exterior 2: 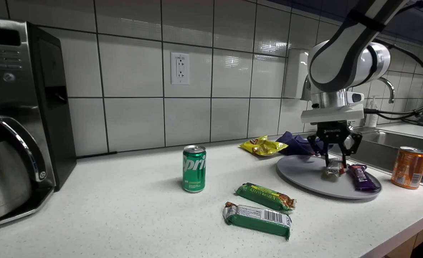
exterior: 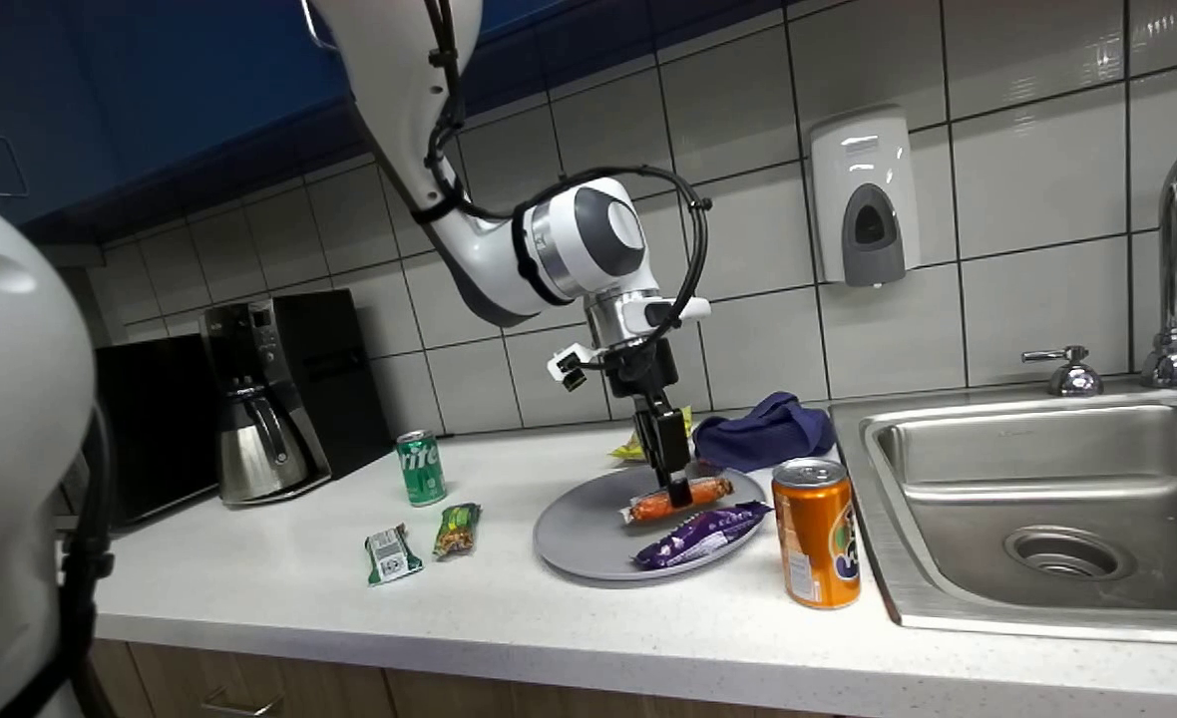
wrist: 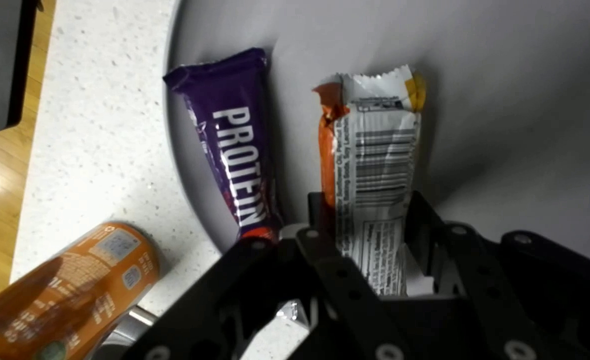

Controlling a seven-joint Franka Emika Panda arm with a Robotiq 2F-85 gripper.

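Looks like the gripper (wrist: 367, 215) is pinched snug across the orange-and-white bar (wrist: 375, 155), long axis basically up-and-down, right of center in wrist view.

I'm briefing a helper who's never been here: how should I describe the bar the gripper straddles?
Find the metal sink, then the round gray plate beside it. Over it, the gripper straddles the wanted bar. Its orange wrapper with white barcode panel sets it apart from the purple PROTEIN bar.
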